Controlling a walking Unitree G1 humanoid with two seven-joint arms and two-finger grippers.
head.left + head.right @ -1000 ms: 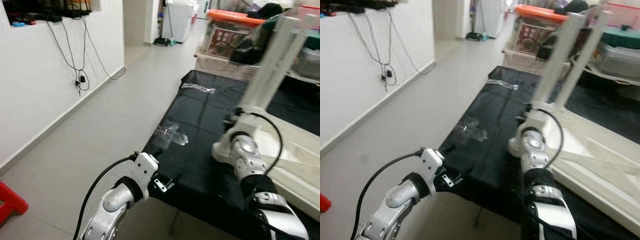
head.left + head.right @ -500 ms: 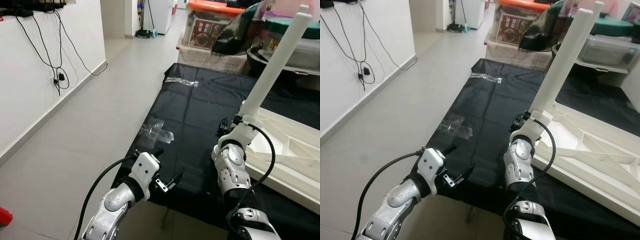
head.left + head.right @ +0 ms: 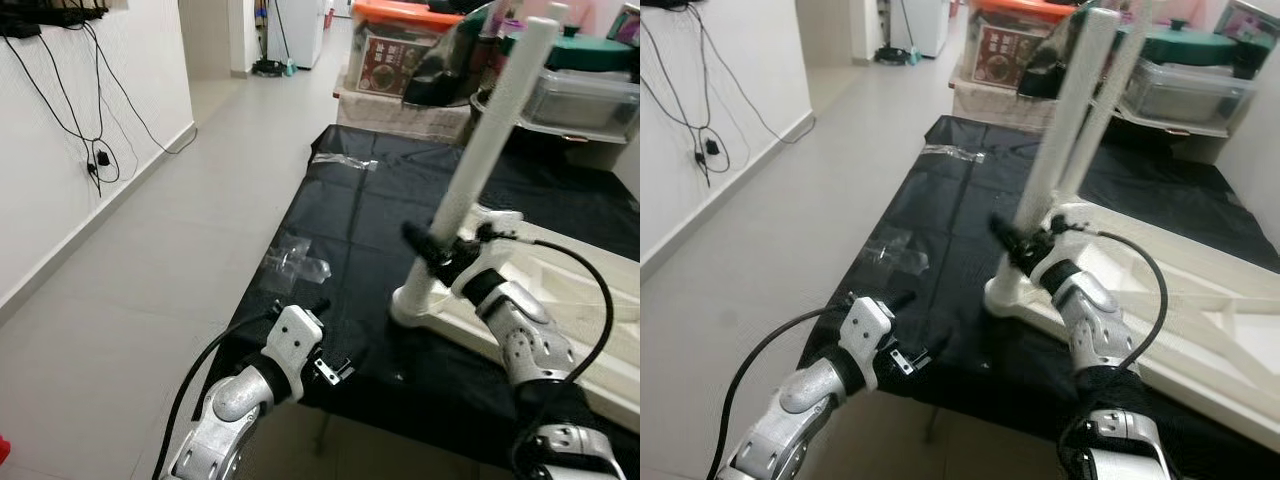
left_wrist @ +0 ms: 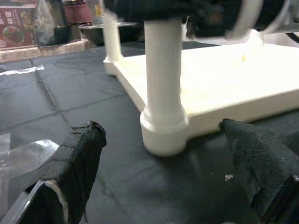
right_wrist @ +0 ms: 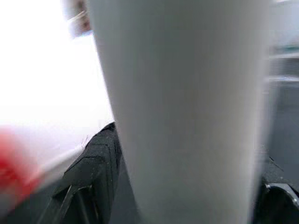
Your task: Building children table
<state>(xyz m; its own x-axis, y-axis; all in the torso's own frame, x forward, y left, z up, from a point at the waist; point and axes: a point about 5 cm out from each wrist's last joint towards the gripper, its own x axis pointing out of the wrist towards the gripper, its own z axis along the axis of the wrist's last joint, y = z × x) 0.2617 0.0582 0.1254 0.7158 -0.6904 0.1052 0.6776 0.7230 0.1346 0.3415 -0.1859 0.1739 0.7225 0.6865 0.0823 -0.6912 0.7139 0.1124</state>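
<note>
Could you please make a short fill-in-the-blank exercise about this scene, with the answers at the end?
1. The right gripper is closed around the white table ____.
2. The upside-down white tabletop lies on a ____ cloth.
3. The left gripper is ____, its fingers spread apart near the edge of the cloth.
4. The storage box behind the cloth has an ____ lid.

Answers: leg; black; open; orange

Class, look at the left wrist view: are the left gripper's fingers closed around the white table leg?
No. The left gripper is open, its fingers spread apart short of the white table leg.
</note>
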